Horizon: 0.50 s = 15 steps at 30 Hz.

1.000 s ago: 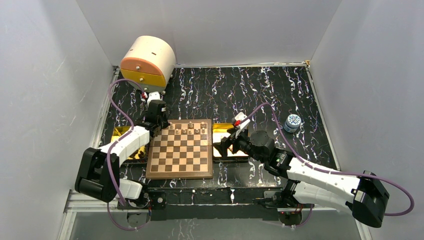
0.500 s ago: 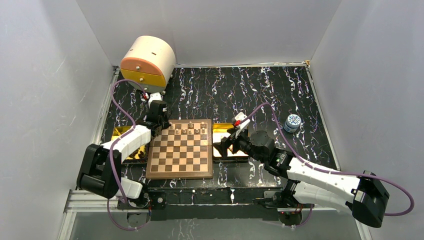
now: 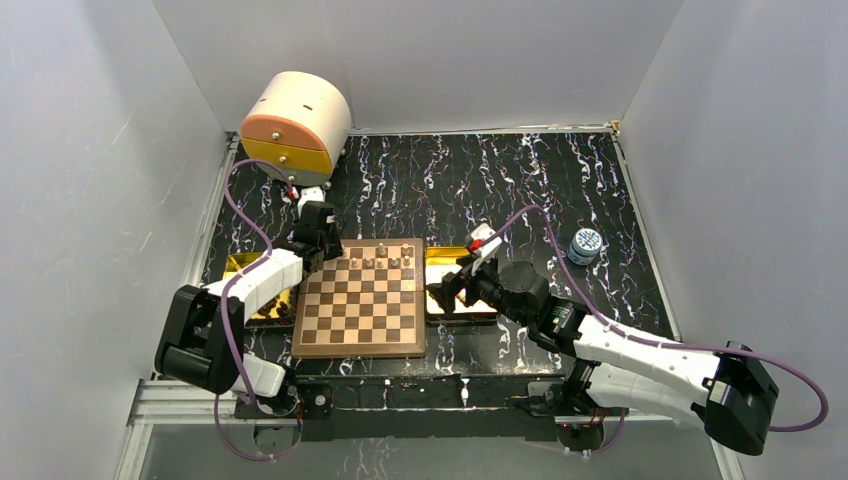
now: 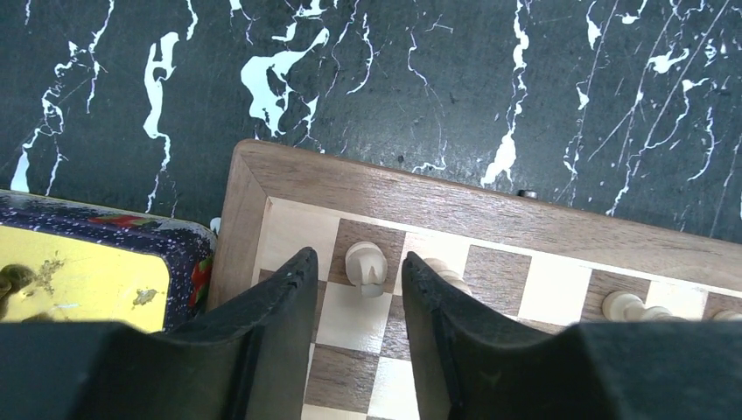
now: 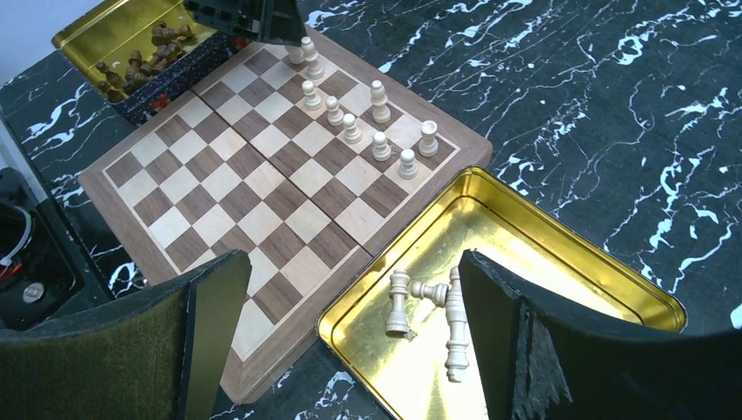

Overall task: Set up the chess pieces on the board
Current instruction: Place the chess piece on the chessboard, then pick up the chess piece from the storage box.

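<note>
The left claw (image 4: 358, 273) stands parted around an untouched chess piece (image 4: 366, 265) on the board (image 4: 455, 208).

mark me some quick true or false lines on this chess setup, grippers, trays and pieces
1. The left gripper straddles a light piece near the board's far left corner. True.
2. The right gripper is shut. False: its jaws are wide open.
3. Light pieces lie in the right tray. True.
4. The board's near rows are full. False: they are bare; the standing pieces are all on the far rows.
5. The left tray holds dark pieces. True.
</note>
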Tool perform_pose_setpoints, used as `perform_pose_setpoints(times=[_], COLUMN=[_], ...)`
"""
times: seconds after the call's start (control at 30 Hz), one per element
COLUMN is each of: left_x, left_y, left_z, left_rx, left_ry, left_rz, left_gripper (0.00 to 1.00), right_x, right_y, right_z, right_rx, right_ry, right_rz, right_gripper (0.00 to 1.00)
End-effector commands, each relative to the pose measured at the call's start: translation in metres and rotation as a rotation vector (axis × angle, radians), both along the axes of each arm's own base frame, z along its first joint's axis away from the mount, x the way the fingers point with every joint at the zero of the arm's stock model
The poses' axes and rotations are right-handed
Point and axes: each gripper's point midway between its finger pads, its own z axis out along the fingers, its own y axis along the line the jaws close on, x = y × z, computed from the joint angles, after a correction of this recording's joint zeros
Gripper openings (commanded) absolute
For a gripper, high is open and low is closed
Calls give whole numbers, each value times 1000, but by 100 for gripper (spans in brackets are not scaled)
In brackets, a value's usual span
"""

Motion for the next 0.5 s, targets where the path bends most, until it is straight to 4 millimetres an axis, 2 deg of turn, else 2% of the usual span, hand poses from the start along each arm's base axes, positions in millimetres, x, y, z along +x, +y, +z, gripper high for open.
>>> perform_pose_setpoints(times=[0.0, 0.17, 0.33, 0.47], left_x=[11, 15, 12, 3], left_y=[0, -5, -16, -28], left_z=[43, 82, 112, 133], left_rx=[-22, -52, -92, -153], left_ry=[-98, -185, -231, -308], left_rz=[20, -15, -91, -174], left_gripper=[41, 52, 63, 71], right_x=[11, 27, 34, 40], right_y=[-6, -20, -20, -26], right_z=[11, -9, -25, -48], right_rx=[35, -91, -199, -297], right_ry=[10, 41, 118, 203], right_rz=[-88, -207, -247, -282], right_gripper=[99, 99, 98, 88])
